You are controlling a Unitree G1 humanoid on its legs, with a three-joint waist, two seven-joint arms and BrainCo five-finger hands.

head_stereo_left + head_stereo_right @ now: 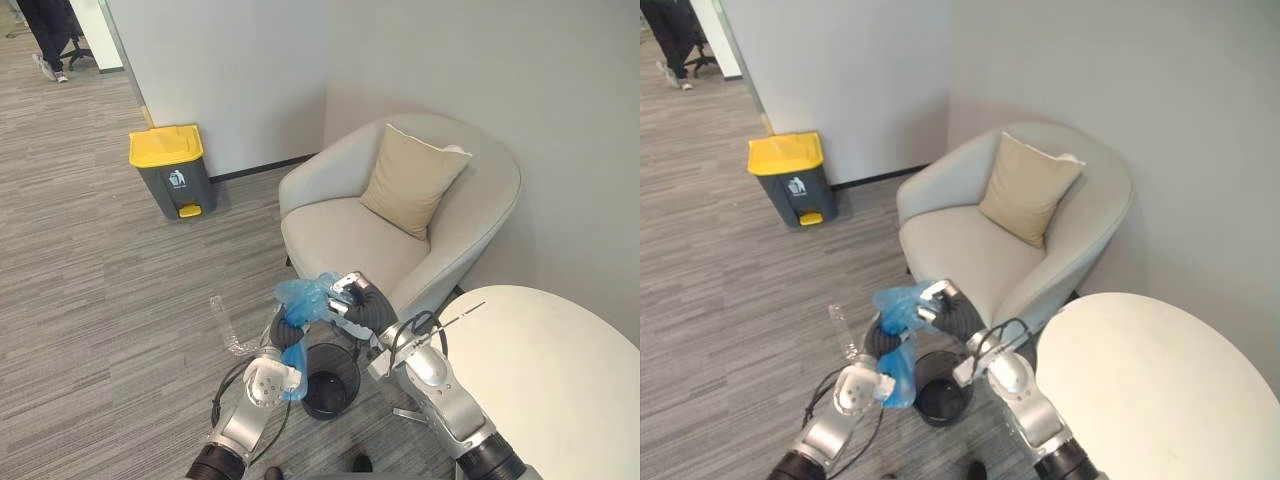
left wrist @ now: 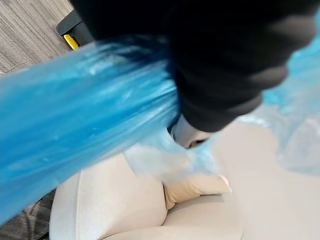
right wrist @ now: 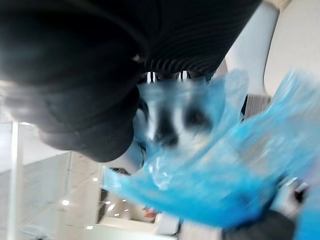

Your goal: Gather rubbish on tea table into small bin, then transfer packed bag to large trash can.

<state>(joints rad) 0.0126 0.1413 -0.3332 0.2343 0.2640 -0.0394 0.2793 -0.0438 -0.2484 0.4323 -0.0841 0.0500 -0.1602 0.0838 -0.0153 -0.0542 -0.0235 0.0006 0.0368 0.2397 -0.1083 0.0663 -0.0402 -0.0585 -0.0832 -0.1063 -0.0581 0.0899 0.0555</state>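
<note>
The left hand [image 1: 284,332] and right hand [image 1: 349,291] are meeting, raised, at a crumpled blue plastic bag [image 1: 303,296]; their grip cannot be told. Below them, a round black bin [image 1: 335,400] is standing on grey carpet [image 1: 100,300].

Left hand [image 1: 288,328] and right hand [image 1: 348,288] half hidden in blue bag [image 1: 303,297]

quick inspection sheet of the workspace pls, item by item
surface: round white table at the robot's right
job's things: blue bag held up near the small black bin; yellow-lidded trash can by the wall
clutter: clear plastic item on the carpet, kind unclear
hands: right hand curled on the bag; left hand at the bag, grip hidden
cables: black ones looping along both robot arms
surroundings: armchair with cushion; person's legs far off
</note>
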